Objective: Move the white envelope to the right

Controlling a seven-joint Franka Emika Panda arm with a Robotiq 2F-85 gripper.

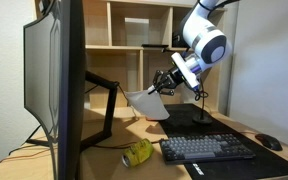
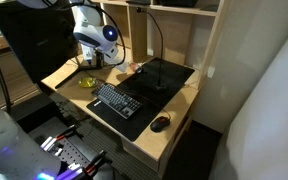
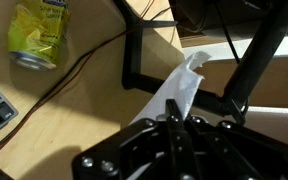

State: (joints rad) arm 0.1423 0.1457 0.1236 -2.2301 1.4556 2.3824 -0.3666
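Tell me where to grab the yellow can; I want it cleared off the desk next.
Mid-body, from straight above, I'd say: the can lies on its side on the desk, so its rounded flanks are free for a pinch across its width. The hand now holds the envelope, which must go down first.

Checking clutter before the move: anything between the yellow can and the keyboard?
Just a dark cable on the desk between the yellow can and the keyboard, shown in an exterior view.

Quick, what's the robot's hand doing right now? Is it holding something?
Gripper: closed, holding the white envelope.
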